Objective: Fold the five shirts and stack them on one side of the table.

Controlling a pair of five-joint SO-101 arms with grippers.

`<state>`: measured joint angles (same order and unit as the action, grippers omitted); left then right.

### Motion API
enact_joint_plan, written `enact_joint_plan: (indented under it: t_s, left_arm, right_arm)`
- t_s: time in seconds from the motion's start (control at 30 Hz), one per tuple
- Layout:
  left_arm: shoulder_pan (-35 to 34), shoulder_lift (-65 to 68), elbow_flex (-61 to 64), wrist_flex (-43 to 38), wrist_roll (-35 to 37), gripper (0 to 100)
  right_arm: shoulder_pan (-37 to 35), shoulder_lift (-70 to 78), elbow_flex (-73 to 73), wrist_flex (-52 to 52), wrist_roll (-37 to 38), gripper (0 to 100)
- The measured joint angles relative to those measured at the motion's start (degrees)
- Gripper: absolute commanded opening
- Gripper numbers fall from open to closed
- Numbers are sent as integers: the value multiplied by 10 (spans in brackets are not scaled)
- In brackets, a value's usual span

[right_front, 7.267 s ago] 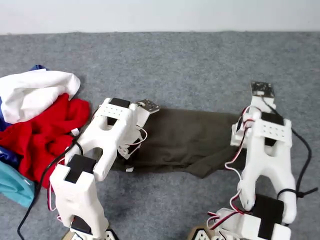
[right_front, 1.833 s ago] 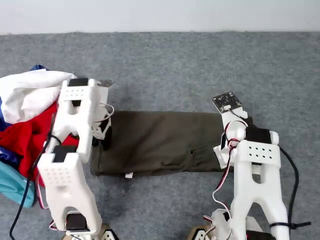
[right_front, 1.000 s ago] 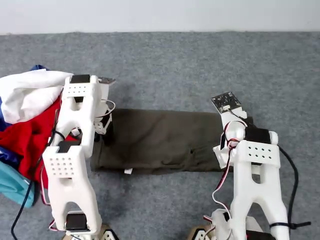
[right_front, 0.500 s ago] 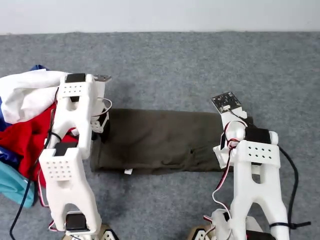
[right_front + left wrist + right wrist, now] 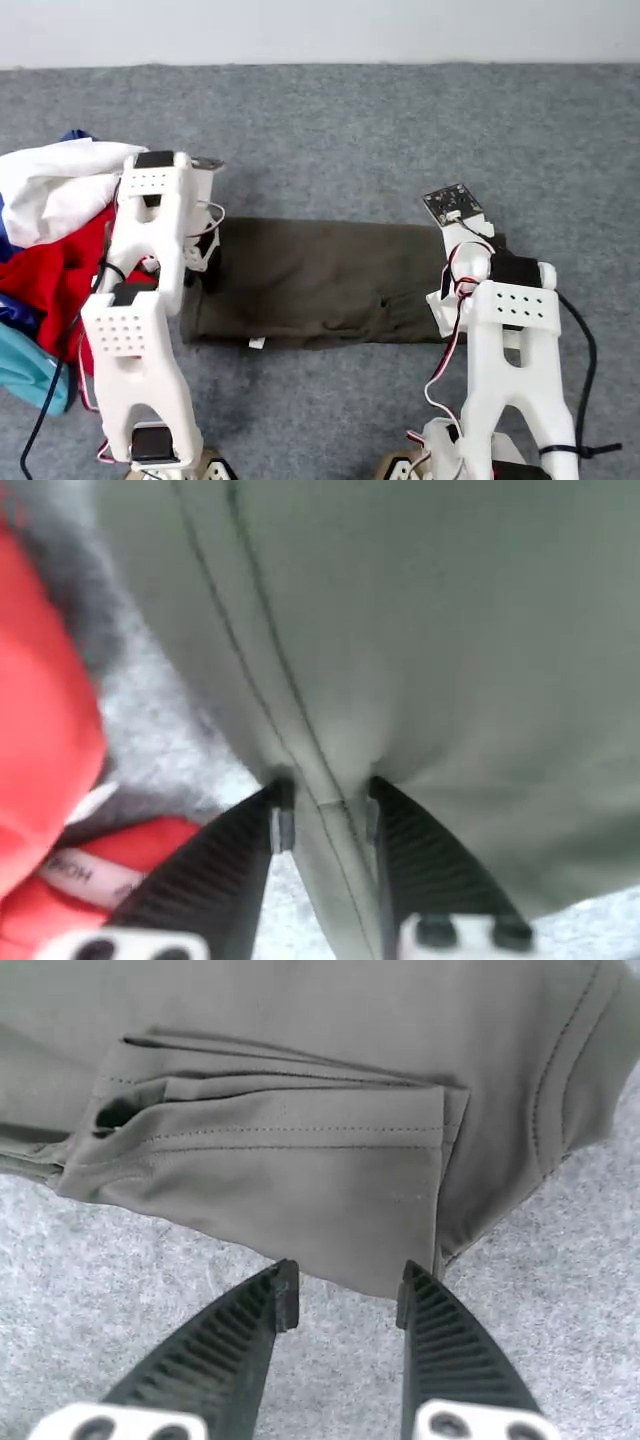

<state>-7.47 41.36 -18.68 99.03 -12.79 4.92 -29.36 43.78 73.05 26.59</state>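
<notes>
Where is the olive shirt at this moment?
High view: the olive shirt lies across the middle of the table, its left end beside the red shirt.

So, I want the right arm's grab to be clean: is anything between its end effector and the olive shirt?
Nothing visible. The open right end effector hangs at the edge of the shirt hem, over bare carpet.
</notes>
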Motion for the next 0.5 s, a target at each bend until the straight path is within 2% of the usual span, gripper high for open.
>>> enact_joint_plan:
  t_s: [0.2, 0.37, 0.5]
  left_arm:
    - [-29, 39, -39, 5, -3, 138]
    - [-25, 62, -54, 7, -3, 131]
    - [-4, 66, -55, 7, -3, 63]
  right_arm:
    - [1, 0, 0, 0, 0, 173]
    - [0, 0, 0, 0, 0, 173]
    - [0, 0, 0, 0, 0, 173]
